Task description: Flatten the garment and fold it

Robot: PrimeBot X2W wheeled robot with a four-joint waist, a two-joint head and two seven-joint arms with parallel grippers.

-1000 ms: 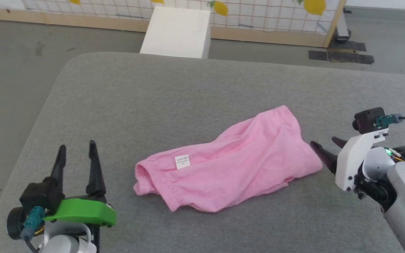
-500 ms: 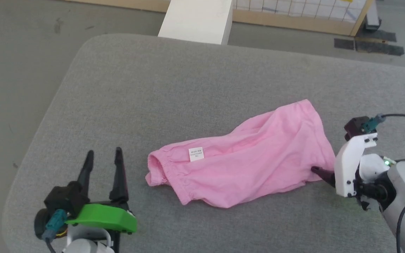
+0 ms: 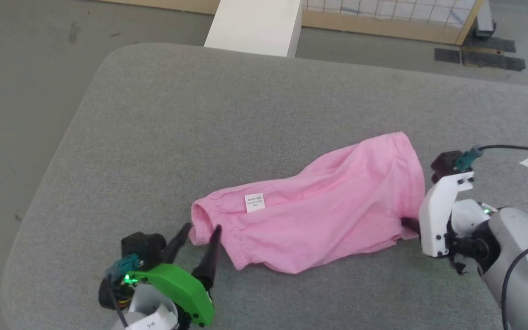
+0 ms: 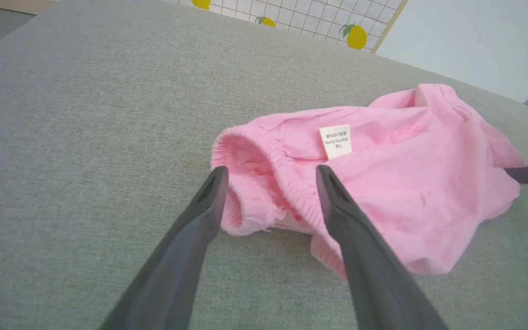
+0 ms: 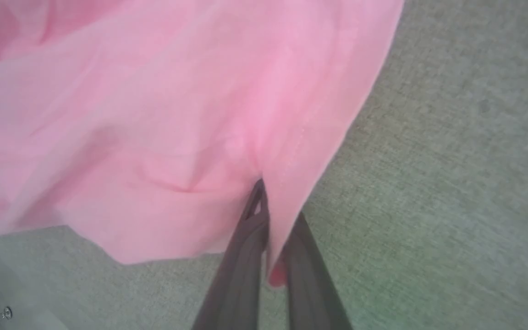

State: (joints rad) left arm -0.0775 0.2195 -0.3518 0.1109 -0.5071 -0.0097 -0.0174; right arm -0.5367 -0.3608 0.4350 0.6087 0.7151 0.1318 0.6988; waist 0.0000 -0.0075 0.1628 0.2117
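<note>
The garment [image 3: 328,215] lies crumpled on the grey, cloth-covered tabletop [image 3: 200,123]. It is a thin pink heap that runs slantwise, with its gathered waistband [image 3: 209,220] at one end and a loose hem at the other. A small white label [image 3: 254,203] sits face up on the garment, just inside the waistband.

My left claw [image 3: 201,228] is at the waistband end of the garment, and its two dark fingers are spread wide. In my left wrist view one fingertip [image 4: 220,173] stands just outside the rolled end of the waistband. The other lies over the gathered band, a little short of the label. The claw grips nothing, and I cannot tell whether the tips touch the cloth.

My right claw [image 3: 408,223] is at the garment's opposite end, by the hem. It is closed tight on the garment. In my right wrist view a fold of the pink hem comes down between the two fingers [image 5: 245,256] and is pinched there. The rest of the cloth spreads away from the tips over the grey surface.

Beyond the garment, past the tabletop's far edge, a white block [image 3: 255,23] stands on the grey floor [image 3: 16,68]. Behind the block is a wood-framed lattice screen [image 3: 383,18].
</note>
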